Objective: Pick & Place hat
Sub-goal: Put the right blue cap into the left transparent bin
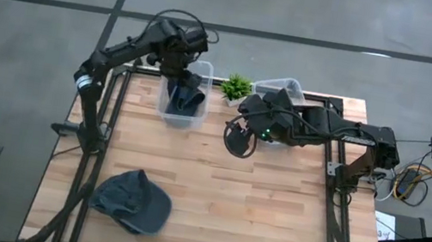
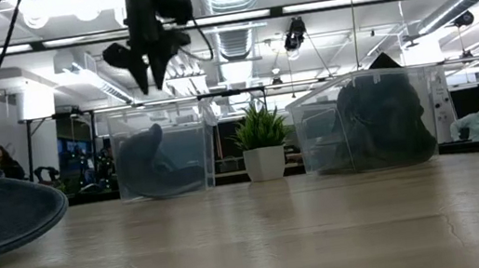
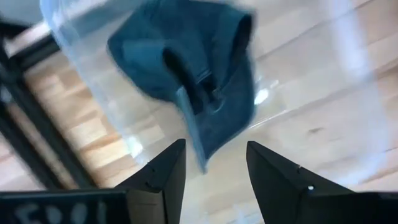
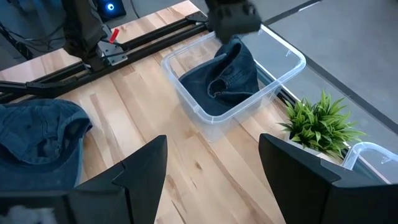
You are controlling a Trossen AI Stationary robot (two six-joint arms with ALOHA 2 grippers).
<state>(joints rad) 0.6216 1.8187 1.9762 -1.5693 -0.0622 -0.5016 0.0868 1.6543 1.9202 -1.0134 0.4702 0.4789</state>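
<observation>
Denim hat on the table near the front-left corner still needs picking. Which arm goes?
Left, probably. The loose denim hat lies on the left arm's side. The left gripper is open and empty over the left bin; the right gripper, also open, hovers mid-table, farther across.

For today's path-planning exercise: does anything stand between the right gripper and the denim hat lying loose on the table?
Nothing visible does. The right gripper hangs open over mid-table; bare wood runs from below it to the loose hat near the front-left corner. The plant and bins sit behind.
</observation>
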